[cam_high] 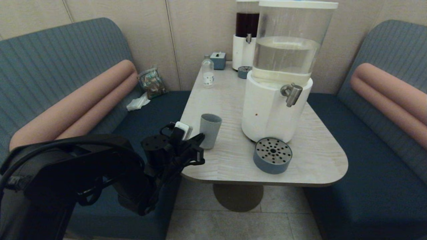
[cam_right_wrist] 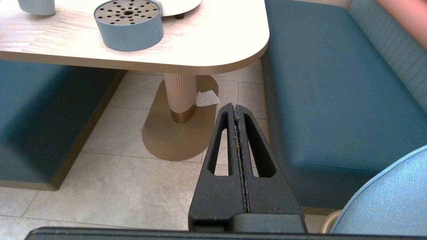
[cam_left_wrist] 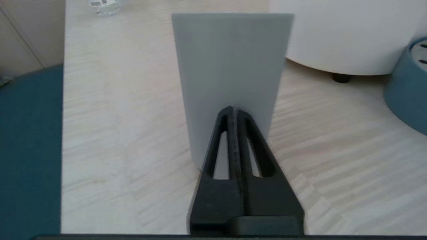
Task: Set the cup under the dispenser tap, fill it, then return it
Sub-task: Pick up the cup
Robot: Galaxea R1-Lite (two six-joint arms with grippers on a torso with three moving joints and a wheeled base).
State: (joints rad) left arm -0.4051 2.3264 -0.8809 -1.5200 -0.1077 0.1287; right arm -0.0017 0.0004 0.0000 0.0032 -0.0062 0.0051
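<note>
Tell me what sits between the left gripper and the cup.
Nothing. In the left wrist view the left gripper, fingers pressed together, points straight at the cup; whether the tips touch it is unclear.

Your cup's (cam_left_wrist: 230,83) rim was in the left wrist view; the left gripper (cam_left_wrist: 233,111) hid part of its base. Far bottle's (cam_high: 207,71) label unreadable.

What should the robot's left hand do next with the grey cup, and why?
Probably open the left tool first. Its fingers are pressed together right in front of the cup, so they cannot go around it. The cup stands upright on the table, away from the dispenser tap. The right tool waits low beside the table.
</note>
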